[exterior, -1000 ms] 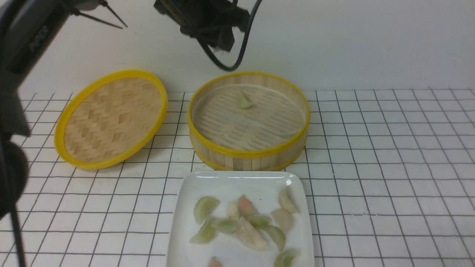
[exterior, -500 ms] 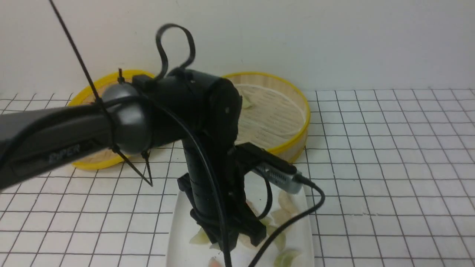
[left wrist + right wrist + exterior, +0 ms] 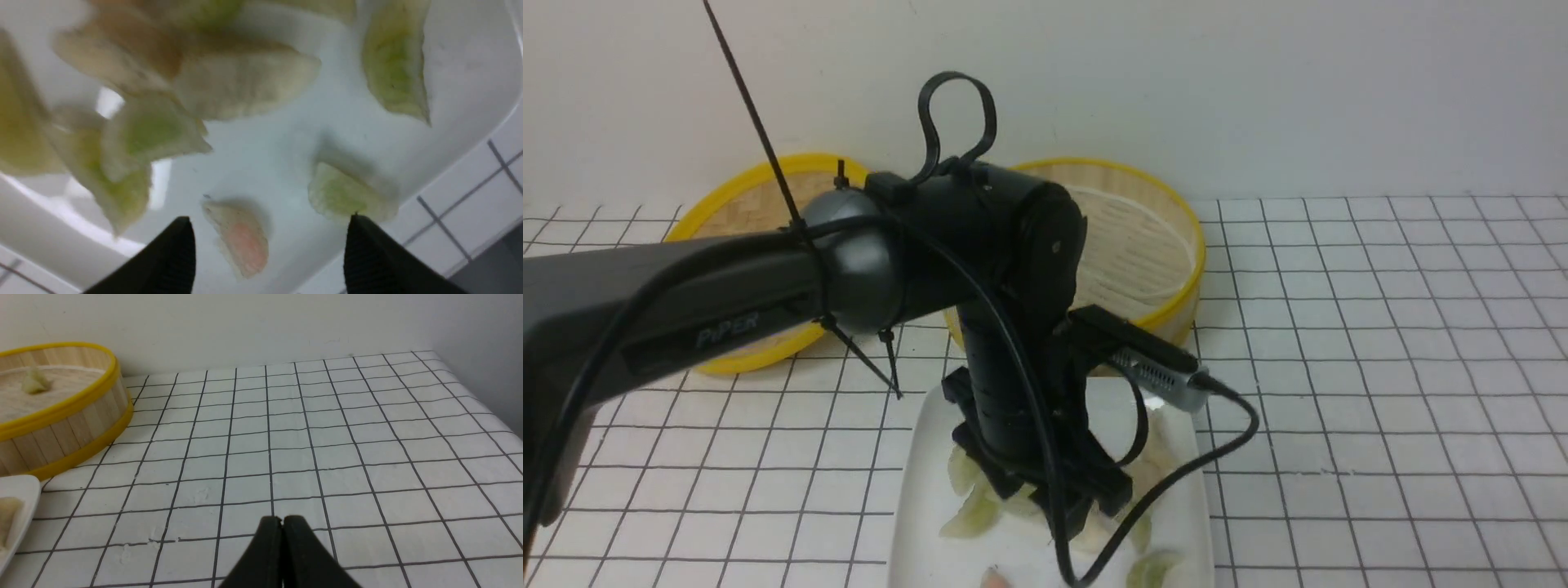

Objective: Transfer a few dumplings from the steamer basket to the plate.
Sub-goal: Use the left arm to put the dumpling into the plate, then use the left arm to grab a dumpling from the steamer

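Note:
My left gripper hangs low over the white plate, jaws open and empty. Below the gap a pink-tinged dumpling lies on the plate. Pale green dumplings lie around it, several showing from the front. The steamer basket stands behind the plate, half hidden by my left arm. One green dumpling sits inside the basket. My right gripper is shut over bare table, right of the basket.
A shallow woven yellow-rimmed lid leans at the back left, partly behind my left arm. Whitish dumplings are piled mid-plate. A white wall runs behind the gridded table. The plate's corner shows in the right wrist view.
My left arm has swung down from above the basket to low over the plate, and now covers most of the basket from the front. The right arm's earlier state is not shown.

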`<action>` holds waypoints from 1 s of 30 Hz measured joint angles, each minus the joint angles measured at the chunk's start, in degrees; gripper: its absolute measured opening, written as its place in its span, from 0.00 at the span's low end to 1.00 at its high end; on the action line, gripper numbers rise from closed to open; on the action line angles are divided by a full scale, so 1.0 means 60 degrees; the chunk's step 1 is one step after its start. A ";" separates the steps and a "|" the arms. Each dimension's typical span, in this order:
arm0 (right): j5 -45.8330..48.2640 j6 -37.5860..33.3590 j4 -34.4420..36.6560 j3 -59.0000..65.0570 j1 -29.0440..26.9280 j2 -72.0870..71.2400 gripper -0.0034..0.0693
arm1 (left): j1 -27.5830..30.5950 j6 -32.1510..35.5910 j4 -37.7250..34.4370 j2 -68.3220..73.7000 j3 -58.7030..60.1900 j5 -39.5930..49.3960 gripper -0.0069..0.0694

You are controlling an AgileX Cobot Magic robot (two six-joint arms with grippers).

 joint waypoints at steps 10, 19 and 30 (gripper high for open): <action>0.0000 0.0000 0.0000 0.0000 0.0000 0.0000 0.03 | 0.2486 -0.1087 -0.0156 0.2758 -0.6367 -0.0133 0.65; 0.0000 0.0000 0.0000 0.0000 0.0000 0.0000 0.03 | 0.3294 -0.0506 -0.0776 0.6510 -1.1326 0.0028 0.65; 0.0000 0.0000 0.0000 0.0000 0.0000 0.0000 0.03 | 0.3641 0.1933 -0.2408 0.7673 -1.1648 -0.1815 0.65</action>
